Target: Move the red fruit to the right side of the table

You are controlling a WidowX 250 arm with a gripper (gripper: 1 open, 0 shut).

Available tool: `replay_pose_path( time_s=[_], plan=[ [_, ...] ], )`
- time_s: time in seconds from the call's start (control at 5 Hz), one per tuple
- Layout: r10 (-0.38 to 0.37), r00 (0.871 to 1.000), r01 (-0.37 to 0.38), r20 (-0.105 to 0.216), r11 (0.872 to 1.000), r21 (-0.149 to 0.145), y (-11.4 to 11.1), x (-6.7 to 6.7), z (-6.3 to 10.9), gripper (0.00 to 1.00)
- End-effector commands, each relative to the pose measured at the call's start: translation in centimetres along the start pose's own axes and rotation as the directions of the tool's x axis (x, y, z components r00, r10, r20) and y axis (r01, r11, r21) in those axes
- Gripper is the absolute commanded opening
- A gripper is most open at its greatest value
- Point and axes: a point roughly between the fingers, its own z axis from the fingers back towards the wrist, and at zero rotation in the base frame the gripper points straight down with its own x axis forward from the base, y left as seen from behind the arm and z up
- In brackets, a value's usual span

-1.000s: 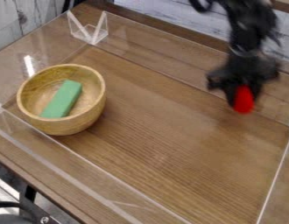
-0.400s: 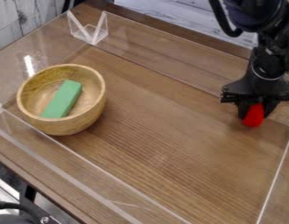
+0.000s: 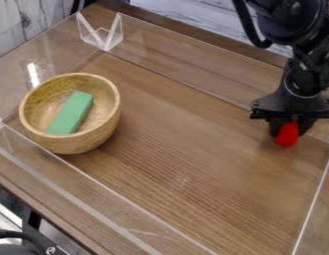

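The table (image 3: 180,164) fills most of the view, a broad brown wood-grain top with clear acrylic walls along its sides. On the left side of the view, resting on the tabletop, is a round wooden bowl (image 3: 104,119), pale and smooth, its hollow facing up toward the camera.

The dark gripper (image 3: 286,127) reaches down from the upper right corner of the view to the right part of the table. Its black body narrows toward the tips, which sit low, close to the wood. Its fingers stand partly apart, neither spread wide nor pressed together, with the red fruit between them at the tips. The fruit appears to be gripped there, though the dark fingers hide part of it, and whether both press on it cannot be told.

Inside the bowl lies the green block (image 3: 73,113), a long, light-green piece set at a slant, its upper end leaning toward the right of the view. Near the upper left of the table stands a small clear, angular object (image 3: 101,33), with pale edges showing against the wood.

Smallest is the red fruit (image 3: 287,134), glossy and bright, at the right side of the table as the camera sees it, near the acrylic wall and well apart from the bowl.
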Motion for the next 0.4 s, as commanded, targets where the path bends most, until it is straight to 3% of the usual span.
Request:
replay_pose_path(
  time_s=[0.0,0.2],
  plan=[
    [0.015,0.999,-0.015,0.043,1.000,0.000,0.88,1.36,0.76,0.00],
    [0.015,0.998,-0.016,0.059,1.000,0.018,1.61,1.70,0.44,0.00]
  ],
)
